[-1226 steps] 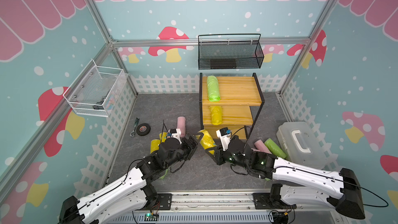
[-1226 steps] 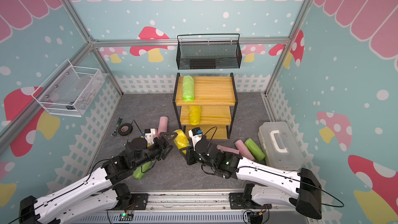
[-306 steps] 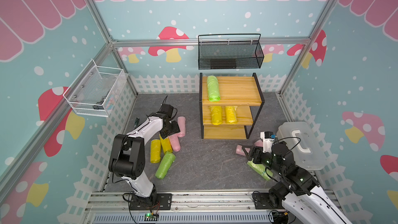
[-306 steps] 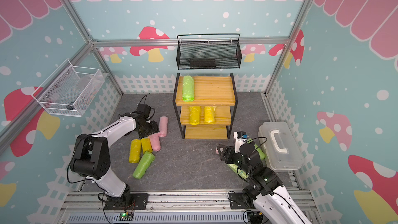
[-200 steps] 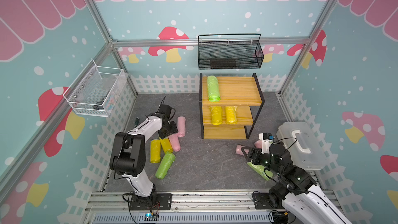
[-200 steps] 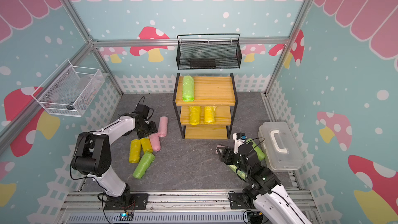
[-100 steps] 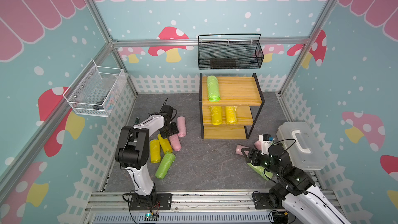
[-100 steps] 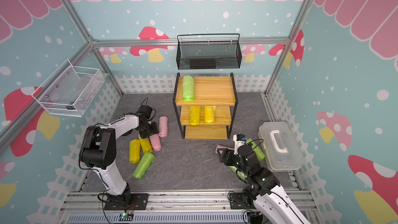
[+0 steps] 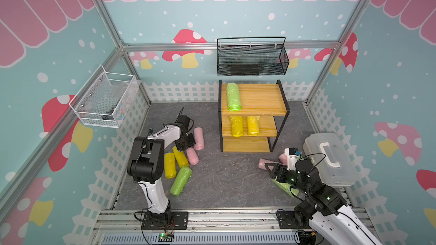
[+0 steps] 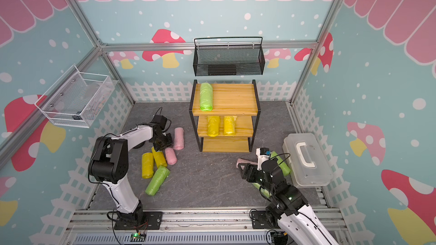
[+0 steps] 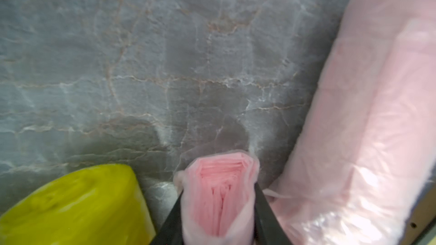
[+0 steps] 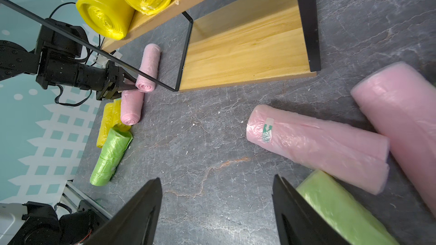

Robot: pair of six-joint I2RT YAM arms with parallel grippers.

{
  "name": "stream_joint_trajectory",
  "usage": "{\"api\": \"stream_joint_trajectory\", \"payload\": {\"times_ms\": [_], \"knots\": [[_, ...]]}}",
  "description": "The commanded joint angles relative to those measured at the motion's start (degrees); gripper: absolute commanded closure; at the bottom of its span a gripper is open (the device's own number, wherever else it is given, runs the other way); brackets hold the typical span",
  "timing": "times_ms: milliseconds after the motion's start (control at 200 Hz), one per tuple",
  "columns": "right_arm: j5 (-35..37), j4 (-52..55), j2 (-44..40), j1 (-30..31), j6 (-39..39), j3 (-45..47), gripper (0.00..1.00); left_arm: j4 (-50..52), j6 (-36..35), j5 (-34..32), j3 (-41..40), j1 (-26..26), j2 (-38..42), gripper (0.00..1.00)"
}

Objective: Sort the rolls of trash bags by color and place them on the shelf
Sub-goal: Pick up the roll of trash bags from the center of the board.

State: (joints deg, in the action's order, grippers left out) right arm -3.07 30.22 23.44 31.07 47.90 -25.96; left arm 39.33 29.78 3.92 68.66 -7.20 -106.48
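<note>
My left gripper (image 11: 218, 194) is shut on the end of a pink roll (image 9: 192, 155) lying on the floor, squeezing it flat. A yellow roll (image 11: 77, 206) is on one side of it and a second pink roll (image 9: 199, 137) on the other. The shelf (image 9: 259, 97) carries one green roll (image 9: 233, 97) on its top board and two yellow rolls (image 9: 236, 126) on the middle board; the bottom board is bare. My right gripper (image 12: 217, 208) hangs open over bare floor, with a green roll (image 12: 335, 208) against one finger and two pink rolls (image 12: 316, 142) just beyond.
Two yellow rolls (image 9: 170, 164) and a green roll (image 9: 181, 180) lie by the left arm. A clear plastic box (image 9: 330, 159) stands at the right wall. A black mesh basket (image 9: 252, 60) hangs above the shelf, and a white wire basket (image 9: 103, 100) on the left wall.
My left gripper has closed on the pink roll's end after settling down onto it. The right arm has moved off to the right and its gripper has opened.
</note>
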Motion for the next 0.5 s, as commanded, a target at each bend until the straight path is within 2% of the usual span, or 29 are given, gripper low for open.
{"api": "stream_joint_trajectory", "payload": {"times_ms": [0, 135, 215, 250, 375, 495], "knots": [[0.6, 2.4, -1.0, -0.1, -0.3, -1.7, 0.23, -1.1, 0.4, 2.6, -2.1, 0.1, 0.6, 0.73], [1.6, 3.9, -1.1, -0.2, -1.4, -3.5, 0.23, -1.9, 0.7, 3.9, -4.3, 0.0, 7.5, 0.83], [2.0, 4.0, -1.1, -0.2, -2.5, -4.7, 0.23, -2.0, 1.6, 4.6, -6.5, -0.1, 13.2, 0.92], [2.1, 3.8, -1.0, -0.1, -3.0, -5.2, 0.22, -2.0, 2.5, 4.7, -7.7, -0.1, 16.2, 1.00], [0.9, 2.0, -0.2, -0.1, -6.1, -7.7, 0.19, -2.2, 7.1, 6.4, -13.6, 0.0, 29.0, 1.00], [-7.0, -0.4, 3.8, -0.1, -8.7, -11.4, 0.19, -2.3, 13.4, 8.0, -19.2, -0.4, 41.5, 1.00]]}}
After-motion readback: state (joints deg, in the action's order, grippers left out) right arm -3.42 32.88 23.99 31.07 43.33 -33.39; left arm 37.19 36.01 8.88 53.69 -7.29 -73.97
